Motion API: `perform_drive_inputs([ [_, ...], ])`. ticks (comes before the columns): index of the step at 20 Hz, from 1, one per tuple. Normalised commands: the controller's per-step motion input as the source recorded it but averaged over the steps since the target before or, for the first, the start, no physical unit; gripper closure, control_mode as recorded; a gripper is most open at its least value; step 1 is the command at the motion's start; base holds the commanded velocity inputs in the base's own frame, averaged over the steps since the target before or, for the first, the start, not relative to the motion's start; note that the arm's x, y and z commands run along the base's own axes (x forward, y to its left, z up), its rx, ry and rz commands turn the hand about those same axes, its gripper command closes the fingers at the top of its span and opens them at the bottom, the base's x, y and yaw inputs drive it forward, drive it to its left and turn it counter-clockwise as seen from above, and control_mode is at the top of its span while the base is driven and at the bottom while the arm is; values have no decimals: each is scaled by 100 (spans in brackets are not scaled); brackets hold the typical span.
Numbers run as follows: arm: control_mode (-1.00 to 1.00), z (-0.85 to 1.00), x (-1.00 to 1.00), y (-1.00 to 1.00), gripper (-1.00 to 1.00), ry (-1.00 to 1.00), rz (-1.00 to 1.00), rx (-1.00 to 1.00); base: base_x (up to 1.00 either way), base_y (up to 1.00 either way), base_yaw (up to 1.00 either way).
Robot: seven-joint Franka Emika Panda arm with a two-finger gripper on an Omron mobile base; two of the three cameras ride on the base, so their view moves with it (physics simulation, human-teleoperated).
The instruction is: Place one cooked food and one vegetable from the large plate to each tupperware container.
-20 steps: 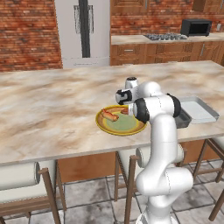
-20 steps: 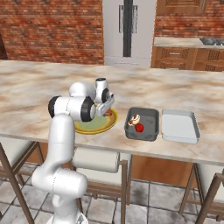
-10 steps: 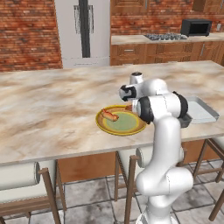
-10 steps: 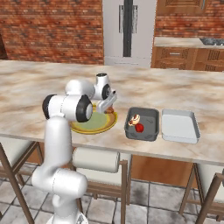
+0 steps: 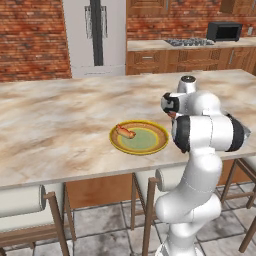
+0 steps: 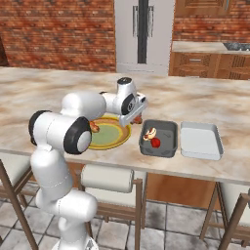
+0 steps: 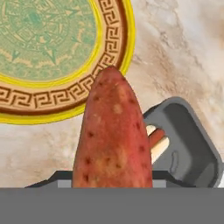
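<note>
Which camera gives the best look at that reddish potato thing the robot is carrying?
The hand view: the sweet potato stands large in the foreground, its reddish, spotted skin plain, beside the large plate. The right base view shows just a small reddish bit below the gripper. In the left base view the arm hides most of it.

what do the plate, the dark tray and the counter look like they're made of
Plate: likely glazed ceramic, with a smooth printed yellow rim and patterned green centre.
Dark tray: probably moulded plastic, matte grey with rounded corners and a low rim.
Counter: polished marble or similar stone, cream with brown veining.
</note>
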Motion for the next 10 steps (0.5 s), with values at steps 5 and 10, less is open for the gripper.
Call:
perform_drive_inputs([
  [5,-100,51,-36,-100,100,-3,-39,0,0,0,0],
  [10,-100,58,-14,-100,100,0,-46,6,0,0,0],
])
